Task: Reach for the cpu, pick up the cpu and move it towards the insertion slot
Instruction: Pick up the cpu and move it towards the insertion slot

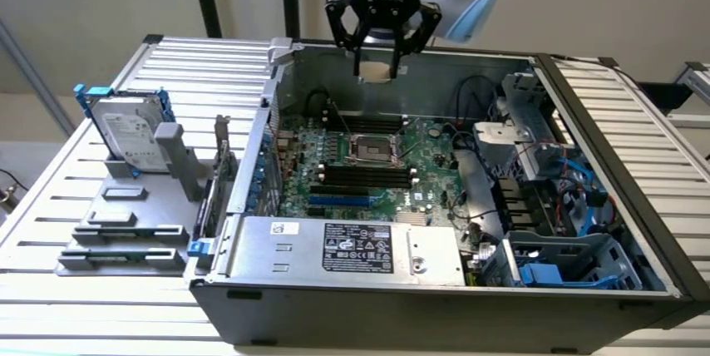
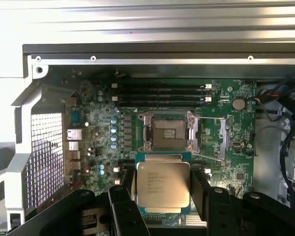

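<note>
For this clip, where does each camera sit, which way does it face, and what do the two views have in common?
Exterior view: off the arm, raised, looking down into the open computer case; the arm's end and gripper hang over the far side, holding the cpu.
Wrist view: on the wrist, looking past the jaws down at the motherboard; the gripper clamps the cpu, the insertion slot just beyond it.
Shared: gripper, cpu, motherboard, insertion slot, memory slots.
</note>
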Robot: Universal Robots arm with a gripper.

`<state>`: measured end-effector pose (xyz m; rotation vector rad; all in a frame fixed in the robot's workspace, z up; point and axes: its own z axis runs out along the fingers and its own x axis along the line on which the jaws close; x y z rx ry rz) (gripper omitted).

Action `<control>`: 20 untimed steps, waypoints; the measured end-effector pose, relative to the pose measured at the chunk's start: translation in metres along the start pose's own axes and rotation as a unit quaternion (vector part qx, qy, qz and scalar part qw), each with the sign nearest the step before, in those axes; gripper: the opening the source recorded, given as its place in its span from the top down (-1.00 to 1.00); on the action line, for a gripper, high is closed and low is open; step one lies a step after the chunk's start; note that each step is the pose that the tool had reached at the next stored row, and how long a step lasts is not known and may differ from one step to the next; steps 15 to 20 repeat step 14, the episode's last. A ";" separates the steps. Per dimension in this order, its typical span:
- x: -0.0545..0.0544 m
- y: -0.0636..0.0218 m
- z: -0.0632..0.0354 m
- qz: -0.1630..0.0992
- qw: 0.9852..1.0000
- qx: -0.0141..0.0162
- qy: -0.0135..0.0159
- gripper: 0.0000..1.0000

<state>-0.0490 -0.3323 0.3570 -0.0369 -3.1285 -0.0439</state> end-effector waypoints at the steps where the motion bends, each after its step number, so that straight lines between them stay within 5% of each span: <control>1: -0.002 0.0040 0.0017 0.000 1.000 0.000 0.000 -0.09; 5: -0.008 0.0103 0.0070 0.000 1.000 0.000 0.000 -0.09; 20: -0.009 0.0107 0.0076 0.000 1.000 0.000 0.000 -0.09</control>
